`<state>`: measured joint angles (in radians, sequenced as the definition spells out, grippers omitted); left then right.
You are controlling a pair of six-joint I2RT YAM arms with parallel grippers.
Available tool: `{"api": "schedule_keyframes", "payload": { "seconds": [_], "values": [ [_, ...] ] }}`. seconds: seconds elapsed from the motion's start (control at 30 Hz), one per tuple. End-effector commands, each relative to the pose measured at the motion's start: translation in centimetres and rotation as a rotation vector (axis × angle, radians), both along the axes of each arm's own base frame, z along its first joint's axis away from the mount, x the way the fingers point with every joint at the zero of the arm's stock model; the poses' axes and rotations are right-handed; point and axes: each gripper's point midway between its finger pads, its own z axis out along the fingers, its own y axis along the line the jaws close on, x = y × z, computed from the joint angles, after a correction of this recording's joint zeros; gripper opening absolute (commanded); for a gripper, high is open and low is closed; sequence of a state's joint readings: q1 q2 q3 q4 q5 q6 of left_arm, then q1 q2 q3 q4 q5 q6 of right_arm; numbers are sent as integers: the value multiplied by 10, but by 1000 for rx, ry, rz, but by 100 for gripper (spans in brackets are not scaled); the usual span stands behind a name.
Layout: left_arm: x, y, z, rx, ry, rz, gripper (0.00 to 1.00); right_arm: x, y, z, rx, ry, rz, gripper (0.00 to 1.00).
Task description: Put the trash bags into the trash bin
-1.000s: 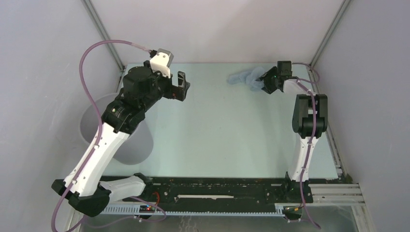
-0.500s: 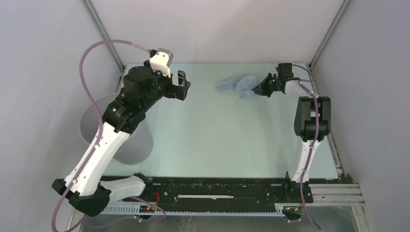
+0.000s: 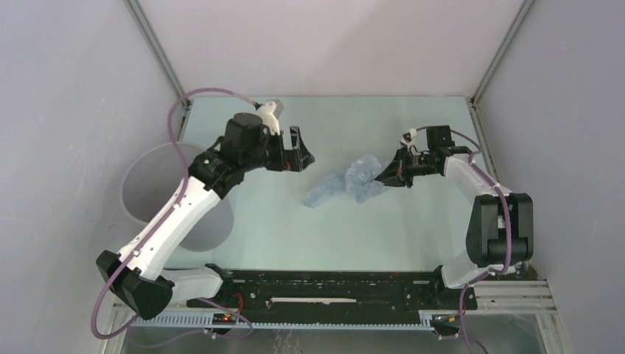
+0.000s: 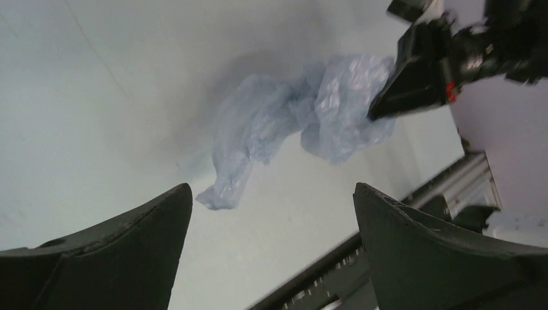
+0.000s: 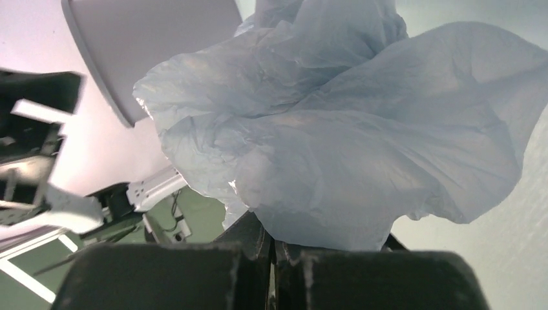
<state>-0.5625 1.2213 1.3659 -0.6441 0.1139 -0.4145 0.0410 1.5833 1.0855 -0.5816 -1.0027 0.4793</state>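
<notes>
Top external view: right gripper pinches the trash bag mid-scene, its tail trailing low; left gripper hangs spread beside it. That slick film may well slip free short of the trash bin at the left.

Top view: bright, even, soft light, img sharp, only faint shadows on the pale surface. Left wrist view: a bit blurred, grey shadow beside the trash bag, near fingers dark, out of focus. Right wrist view: light shines thru the bag.
</notes>
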Motion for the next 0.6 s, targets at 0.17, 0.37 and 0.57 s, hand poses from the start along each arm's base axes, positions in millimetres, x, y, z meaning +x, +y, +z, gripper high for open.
{"api": "schedule_keyframes", "payload": {
  "seconds": [0.17, 0.37, 0.57],
  "values": [
    [-60, -40, -95, -10, 312, -98, 80, -43, -5, -1, 74, 99, 76, 0],
    [-70, -41, -160, 88, 425, -84, 78, -34, -15, -11, 70, 115, 24, 0],
    [-63, -58, -195, 69, 468, -103, 67, -33, -17, -13, 66, 123, 20, 0]
  ]
}}
